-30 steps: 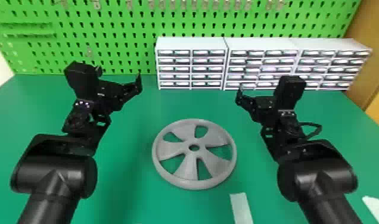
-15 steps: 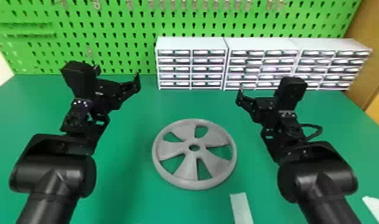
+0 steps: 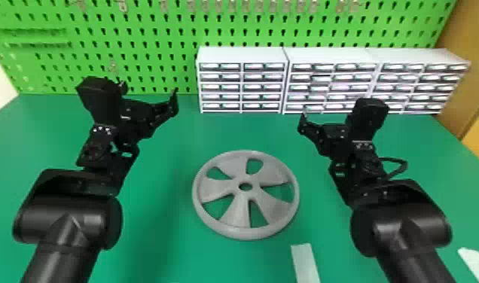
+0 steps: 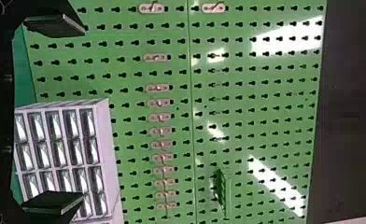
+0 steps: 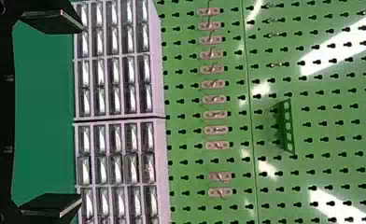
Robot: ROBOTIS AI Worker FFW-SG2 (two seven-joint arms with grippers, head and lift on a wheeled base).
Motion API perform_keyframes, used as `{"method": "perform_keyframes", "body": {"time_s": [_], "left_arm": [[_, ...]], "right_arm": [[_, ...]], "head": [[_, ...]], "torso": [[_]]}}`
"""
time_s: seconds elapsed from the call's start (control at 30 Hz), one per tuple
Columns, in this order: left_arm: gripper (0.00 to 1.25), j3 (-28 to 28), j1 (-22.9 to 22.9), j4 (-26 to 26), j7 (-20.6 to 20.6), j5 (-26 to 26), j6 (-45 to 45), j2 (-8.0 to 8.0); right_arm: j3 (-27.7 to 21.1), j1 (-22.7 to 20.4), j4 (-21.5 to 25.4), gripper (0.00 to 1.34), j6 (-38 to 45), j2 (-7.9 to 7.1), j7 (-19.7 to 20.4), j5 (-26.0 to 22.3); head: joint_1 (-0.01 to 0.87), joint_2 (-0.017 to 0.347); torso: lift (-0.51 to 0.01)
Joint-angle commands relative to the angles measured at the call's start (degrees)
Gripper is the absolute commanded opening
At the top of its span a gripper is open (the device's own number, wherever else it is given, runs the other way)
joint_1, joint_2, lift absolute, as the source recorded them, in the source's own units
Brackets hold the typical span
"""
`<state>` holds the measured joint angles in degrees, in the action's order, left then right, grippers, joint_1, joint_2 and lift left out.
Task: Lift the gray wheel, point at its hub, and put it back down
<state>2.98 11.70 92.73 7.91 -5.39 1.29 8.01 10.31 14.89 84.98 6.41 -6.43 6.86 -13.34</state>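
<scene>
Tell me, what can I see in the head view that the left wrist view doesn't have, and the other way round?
Head view: the gray wheel flat on the table, pale strips and the right arm.
Left wrist view: a small green rack on the pegboard, and a dark area beyond it.
Both: pegboard, white drawer units, and the open left gripper.

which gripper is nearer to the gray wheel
Right, it appears. The right gripper is beyond the gray wheel, to the right; the left gripper is farther beyond it, to the left.
</scene>
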Motion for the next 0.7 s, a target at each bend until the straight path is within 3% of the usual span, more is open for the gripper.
{"method": "perform_keyframes", "body": {"time_s": [0.0, 0.67], "left_arm": [[1.19, 0.1, -0.01, 0.0, 0.09, -0.23, -0.06, 0.17], [1.19, 0.98, 0.43, 0.0, 0.09, -0.76, -0.15, 1.13]], "right_arm": [[0.15, -0.3, 0.18, 1.3, 0.0, -0.16, 0.0, -0.28], [-0.82, -1.7, 2.38, 1.3, 0.71, -0.69, 0.0, -0.19]], "head": [[0.692, 0.048], [0.692, 0.048]], "torso": [[-0.088], [-0.088]]}}
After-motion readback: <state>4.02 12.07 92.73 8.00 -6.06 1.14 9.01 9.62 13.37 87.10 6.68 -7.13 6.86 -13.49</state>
